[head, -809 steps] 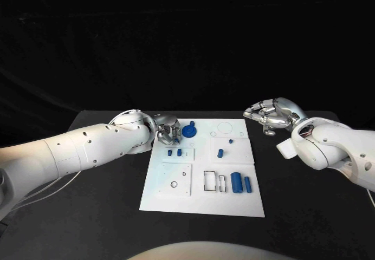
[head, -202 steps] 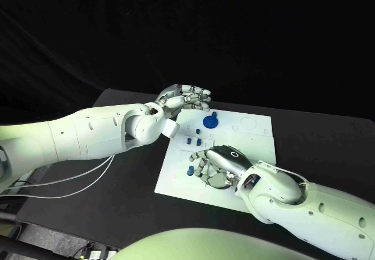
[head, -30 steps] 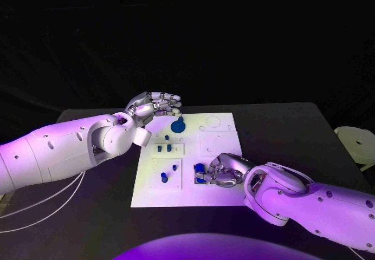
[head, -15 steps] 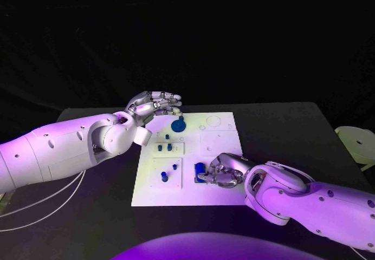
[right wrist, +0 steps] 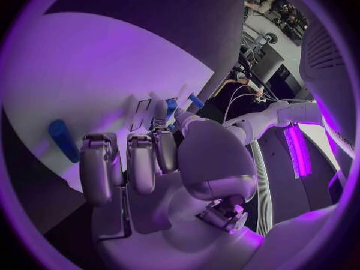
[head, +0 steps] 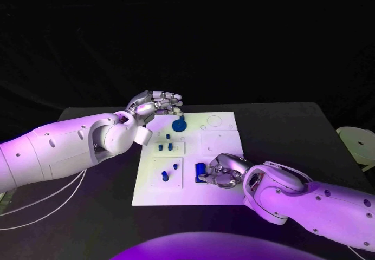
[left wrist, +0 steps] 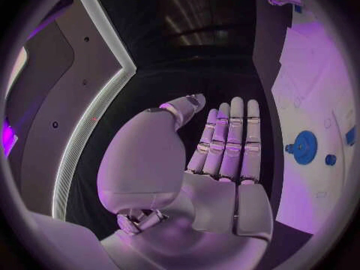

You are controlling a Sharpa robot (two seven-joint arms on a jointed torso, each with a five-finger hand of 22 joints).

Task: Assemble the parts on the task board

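- Worktop (head: pixel 94 195): a black surface carrying the flat white rectangular task board (head: pixel 222 141) at its middle, long side running away from the robot.
- Left silver many-fingered hand (head: pixel 155 103) hangs over the far left corner of the board, apart from it. In the left wrist view its fingers (left wrist: pixel 228 135) lie straight, side by side and pressed close together, the thumb a little off to one side, with nothing in them.
- Round blue gear-like part (head: pixel 179 125) sits on the far end of the board, just beside the left hand; the left wrist view shows it (left wrist: pixel 305 147) with a small blue peg (left wrist: pixel 330 159) next to it.
- Small blue upright parts (head: pixel 164 147) stand in a group on the board's left side, and two more small blue parts stand in the near left panel.
- Right silver many-fingered hand (head: pixel 220 171) is low over the near middle of the board, fingers curled down at a blue cylindrical part (head: pixel 201 170) by the rectangular slots. Whether it actually grips this part I cannot tell.
- Right wrist view: its fingers (right wrist: pixel 143 162) bend toward the white board, and a blue rod-shaped part (right wrist: pixel 63 140) lies on the board apart from them.
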